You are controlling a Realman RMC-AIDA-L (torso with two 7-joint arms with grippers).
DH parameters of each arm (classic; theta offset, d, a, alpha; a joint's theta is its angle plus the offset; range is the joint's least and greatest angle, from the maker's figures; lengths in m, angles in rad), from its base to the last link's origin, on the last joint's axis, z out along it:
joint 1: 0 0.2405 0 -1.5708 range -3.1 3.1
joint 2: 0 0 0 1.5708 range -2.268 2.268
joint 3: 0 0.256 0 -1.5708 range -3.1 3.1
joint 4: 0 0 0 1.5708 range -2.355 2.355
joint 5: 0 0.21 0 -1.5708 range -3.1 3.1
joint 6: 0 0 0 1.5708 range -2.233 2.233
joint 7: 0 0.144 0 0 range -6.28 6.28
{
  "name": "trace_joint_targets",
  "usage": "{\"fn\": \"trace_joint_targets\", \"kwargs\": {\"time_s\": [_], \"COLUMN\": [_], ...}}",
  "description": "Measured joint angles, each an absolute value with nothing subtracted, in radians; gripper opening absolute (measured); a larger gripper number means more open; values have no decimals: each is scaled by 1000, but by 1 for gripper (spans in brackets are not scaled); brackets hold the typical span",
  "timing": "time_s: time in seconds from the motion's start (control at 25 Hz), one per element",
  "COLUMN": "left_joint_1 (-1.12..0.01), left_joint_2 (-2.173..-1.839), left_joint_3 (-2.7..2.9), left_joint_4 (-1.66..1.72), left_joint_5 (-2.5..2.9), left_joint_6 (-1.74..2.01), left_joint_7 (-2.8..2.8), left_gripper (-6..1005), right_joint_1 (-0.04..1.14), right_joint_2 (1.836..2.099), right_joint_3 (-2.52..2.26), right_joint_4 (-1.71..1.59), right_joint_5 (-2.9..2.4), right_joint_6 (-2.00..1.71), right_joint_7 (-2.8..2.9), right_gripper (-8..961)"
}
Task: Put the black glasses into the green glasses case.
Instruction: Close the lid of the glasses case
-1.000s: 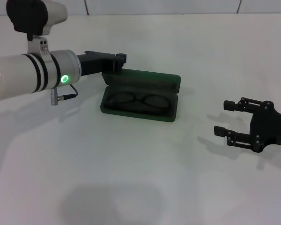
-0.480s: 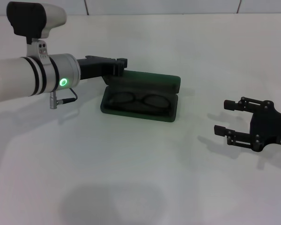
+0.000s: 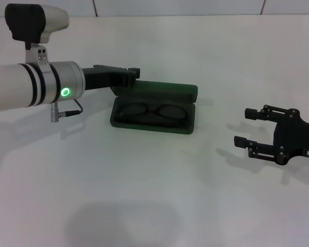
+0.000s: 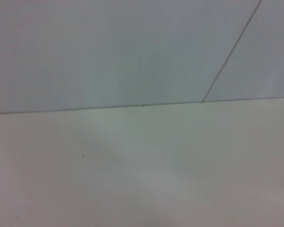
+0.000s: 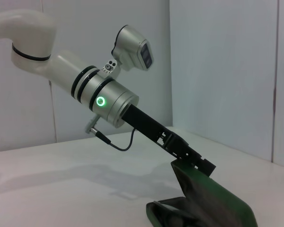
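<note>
Head view: 1 black glasses (image 3: 153, 110) in 1 green glasses case (image 3: 154, 109), left gripper (image 3: 132, 75) at lid, state unclear; right gripper (image 3: 247, 127) wide.

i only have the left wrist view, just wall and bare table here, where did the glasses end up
Observer: The black glasses lie inside the green glasses case, lenses flat on the dark lining.
Operator: is the case shut
Observer: No, its lid stands raised behind the tray.
Operator: where's my left hand then
Observer: The left hand is at the lid's top edge, at the corner on the robot's left; the right wrist view shows its tip meeting that edge.
Operator: and the right one
Observer: The right hand sits open, off to the case's right, holding nothing.
</note>
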State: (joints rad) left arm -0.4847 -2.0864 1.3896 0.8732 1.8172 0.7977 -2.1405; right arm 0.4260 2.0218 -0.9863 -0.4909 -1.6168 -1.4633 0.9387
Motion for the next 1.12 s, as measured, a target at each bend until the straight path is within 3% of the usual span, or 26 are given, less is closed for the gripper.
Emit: {"fn": "trace_joint_targets", "kwargs": {"time_s": [1.12], "left_joint_1": [-459], "left_joint_2": [-2085], "left_joint_3": [1388], "left_joint_4": [865], "left_joint_5": [1820], "left_joint_6": [850], "left_joint_7": [-2129], "left_gripper": [130], "right_joint_1": [428], "right_joint_2": [2022], "right_joint_3": [-986], "right_joint_4": [-491], "right_joint_5": [-1617], "right_joint_6": [-1463], "right_joint_7": [939], "right_gripper": [692]}}
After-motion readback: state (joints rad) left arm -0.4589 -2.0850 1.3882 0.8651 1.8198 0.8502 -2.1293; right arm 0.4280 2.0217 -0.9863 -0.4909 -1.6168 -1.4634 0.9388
